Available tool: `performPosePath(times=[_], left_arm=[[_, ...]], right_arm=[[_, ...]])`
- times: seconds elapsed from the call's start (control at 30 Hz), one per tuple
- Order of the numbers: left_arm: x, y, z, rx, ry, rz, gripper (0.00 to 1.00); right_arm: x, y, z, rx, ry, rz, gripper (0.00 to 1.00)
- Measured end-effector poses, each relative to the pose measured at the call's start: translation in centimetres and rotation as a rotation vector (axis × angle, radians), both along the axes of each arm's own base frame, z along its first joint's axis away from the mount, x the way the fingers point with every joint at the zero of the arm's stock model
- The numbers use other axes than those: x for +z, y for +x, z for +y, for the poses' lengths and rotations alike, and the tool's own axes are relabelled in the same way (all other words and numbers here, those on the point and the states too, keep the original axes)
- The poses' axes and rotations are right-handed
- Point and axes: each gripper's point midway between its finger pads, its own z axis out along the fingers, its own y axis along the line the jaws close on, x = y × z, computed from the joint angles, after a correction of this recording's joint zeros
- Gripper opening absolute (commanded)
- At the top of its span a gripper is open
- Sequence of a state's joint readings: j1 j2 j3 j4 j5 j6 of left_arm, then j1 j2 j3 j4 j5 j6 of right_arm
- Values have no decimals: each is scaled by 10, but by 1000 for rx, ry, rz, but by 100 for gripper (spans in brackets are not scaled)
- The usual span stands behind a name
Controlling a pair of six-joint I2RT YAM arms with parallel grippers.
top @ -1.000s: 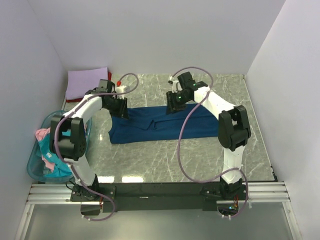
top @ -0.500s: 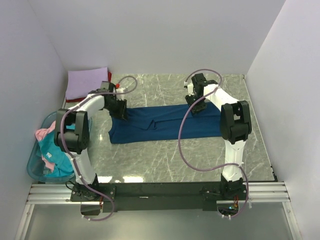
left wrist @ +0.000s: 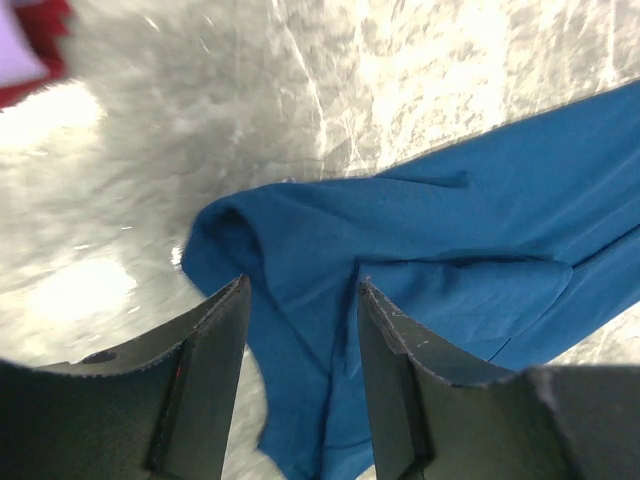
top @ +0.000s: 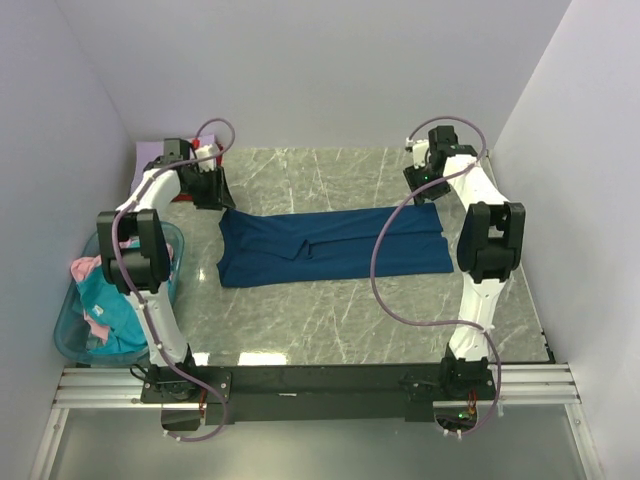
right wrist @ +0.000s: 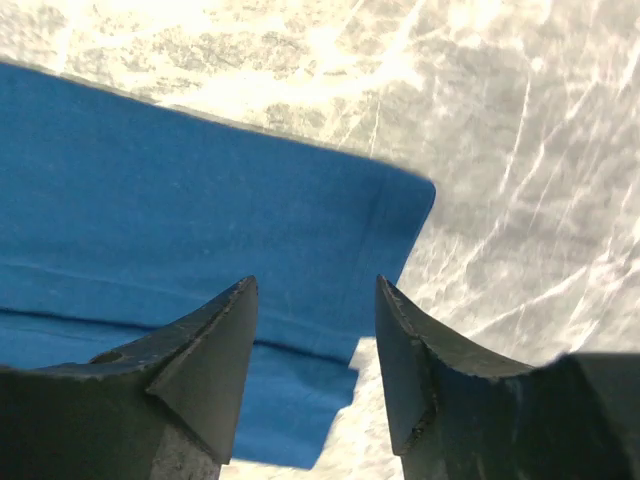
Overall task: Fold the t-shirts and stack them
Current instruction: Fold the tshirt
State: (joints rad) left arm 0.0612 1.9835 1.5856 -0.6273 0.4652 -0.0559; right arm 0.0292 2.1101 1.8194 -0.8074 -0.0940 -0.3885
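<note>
- Dark blue t-shirt (top: 330,245) lies in a long flat band across the middle of the marble table (top: 300,320). Its left end is bunched and wrinkled.
- Our left gripper (left wrist: 300,290) hangs over that bunched left end at its far corner. Its jaws are apart with nothing between them, and we see cloth below the gap.
- Our right gripper (right wrist: 315,285) hangs over the shirt's far right corner, jaws likewise apart and empty.
- At the table's far left corner we see a lavender t-shirt (top: 147,165), with a red t-shirt (left wrist: 48,14) edging out from it.
- A teal t-shirt (top: 105,292) and a pink t-shirt (top: 84,268) sit heaped in the blue basket (top: 68,342), left of the left arm.
</note>
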Motion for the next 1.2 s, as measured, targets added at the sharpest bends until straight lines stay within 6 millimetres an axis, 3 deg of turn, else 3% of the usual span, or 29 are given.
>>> performPosePath(times=[0.23, 0.53, 0.77, 0.87, 0.97, 1.07, 1.1, 1.2], left_arm=[[-34, -6, -9, 9, -35, 108, 52], [-37, -5, -9, 11, -39, 121, 54], [-43, -4, -10, 18, -45, 138, 46], [-44, -2, -10, 25, -51, 141, 41], [-43, -2, -12, 28, -60, 144, 36], [-44, 0, -12, 32, -65, 144, 28], [-46, 0, -12, 34, -65, 148, 20], [-47, -1, -12, 41, -66, 156, 10]], right_arm=[[-25, 2, 3, 136, -52, 38, 60], [-33, 15, 5, 239, -89, 10, 63], [-48, 17, 11, 300, -107, 22, 62], [-49, 18, 15, 319, -109, 20, 58], [-50, 20, 16, 330, -114, 14, 47], [-57, 21, 15, 342, -123, 23, 34], [-61, 21, 14, 343, -128, 29, 28], [-63, 23, 13, 351, -143, 27, 19]])
